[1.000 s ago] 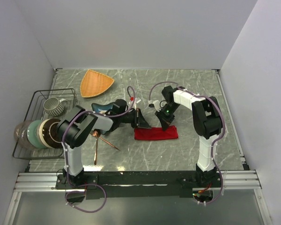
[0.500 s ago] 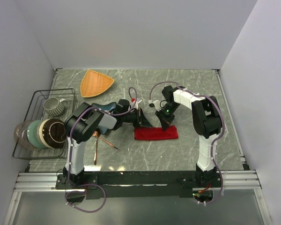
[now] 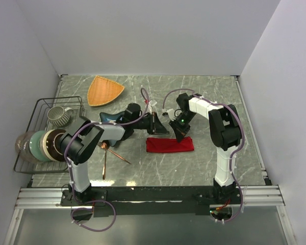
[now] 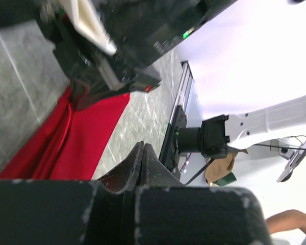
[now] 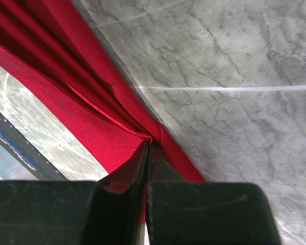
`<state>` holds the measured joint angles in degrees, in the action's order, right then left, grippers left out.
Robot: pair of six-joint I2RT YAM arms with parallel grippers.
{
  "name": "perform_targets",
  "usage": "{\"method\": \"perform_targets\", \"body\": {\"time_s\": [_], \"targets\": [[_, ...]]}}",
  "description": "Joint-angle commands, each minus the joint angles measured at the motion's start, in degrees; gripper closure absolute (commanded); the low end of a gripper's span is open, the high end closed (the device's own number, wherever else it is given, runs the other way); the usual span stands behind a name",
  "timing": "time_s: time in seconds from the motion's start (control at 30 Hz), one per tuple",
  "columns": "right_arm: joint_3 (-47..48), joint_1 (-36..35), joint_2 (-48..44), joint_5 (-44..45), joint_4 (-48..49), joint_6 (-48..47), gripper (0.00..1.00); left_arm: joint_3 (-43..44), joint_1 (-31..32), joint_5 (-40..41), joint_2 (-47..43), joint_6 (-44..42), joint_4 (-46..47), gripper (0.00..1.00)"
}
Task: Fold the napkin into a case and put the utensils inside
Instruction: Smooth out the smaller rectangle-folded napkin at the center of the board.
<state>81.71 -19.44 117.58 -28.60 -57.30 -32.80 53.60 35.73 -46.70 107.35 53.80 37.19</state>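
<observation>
The red napkin (image 3: 169, 145) lies folded into a narrow strip at the table's middle. My right gripper (image 3: 180, 135) is shut on the napkin's far edge, and the red cloth (image 5: 66, 97) bunches into a pleat at the fingertips (image 5: 149, 145). My left gripper (image 3: 161, 129) hovers just beyond the strip's far edge, shut with nothing between its fingers (image 4: 143, 149). From the left wrist, the napkin (image 4: 66, 148) lies beneath the right gripper's fingers (image 4: 115, 81). The copper utensils (image 3: 112, 154) lie on the table to the napkin's left, near the left arm.
An orange triangular plate (image 3: 105, 90) sits at the back left. A blue dish (image 3: 111, 118) is partly hidden under the left arm. A wire rack (image 3: 38, 104) at the left edge holds a mug (image 3: 58, 115) and upright bowls (image 3: 41, 145).
My left gripper has drawn back from the napkin's far edge, shifting slightly toward the back and right while staying shut. The right gripper and napkin have not moved.
</observation>
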Motion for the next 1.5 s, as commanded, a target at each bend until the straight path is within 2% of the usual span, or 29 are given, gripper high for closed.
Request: {"method": "perform_targets", "body": {"time_s": [0.0,0.13,0.5,0.6,0.67,0.7,0.8,0.83,1.07,1.23,1.47], "targets": [[0.73,0.37,1.86,1.26,2.89,-0.34,1.00,-0.08,0.84,1.17,2.15,0.77,-0.71,0.99],[1.17,0.46,2.30,1.27,2.54,-0.16,1.00,0.53,0.93,2.31,5.05,2.27,-0.54,0.99],[0.03,0.98,1.34,1.09,2.98,-0.16,1.00,5.98,0.22,6.44,13.75,-1.15,-13.71,0.99],[0.64,1.16,0.29,0.83,1.76,-0.16,0.93,7.21,-0.30,6.71,15.43,-1.68,-16.17,0.99],[1.69,2.21,-1.64,-0.40,0.44,0.01,0.83,7.83,-0.48,6.88,16.04,-2.55,-17.41,0.99],[2.13,2.82,-2.52,-1.10,-0.96,0.36,0.73,8.09,-0.39,6.97,16.22,-2.82,-18.28,0.99],[3.89,5.72,-5.77,-5.23,-4.31,1.15,0.60,8.27,-0.48,7.14,16.49,-3.09,-18.64,0.99],[4.07,6.34,-6.65,-6.02,-4.75,1.85,0.59,8.36,-0.48,7.32,16.57,-3.26,-18.82,0.99],[-1.37,9.60,-12.02,-18.85,-7.83,4.84,0.60,9.06,-0.39,7.06,16.93,-3.53,-19.35,0.99],[-7.69,9.95,-9.75,-29.12,-6.51,8.97,0.70,8.89,-0.39,6.80,16.93,-3.35,-19.08,0.99],[-12.36,14.95,-2.37,-26.70,4.12,18.38,0.73,7.92,-0.39,6.71,15.79,-3.97,-19.00,0.99]]}}
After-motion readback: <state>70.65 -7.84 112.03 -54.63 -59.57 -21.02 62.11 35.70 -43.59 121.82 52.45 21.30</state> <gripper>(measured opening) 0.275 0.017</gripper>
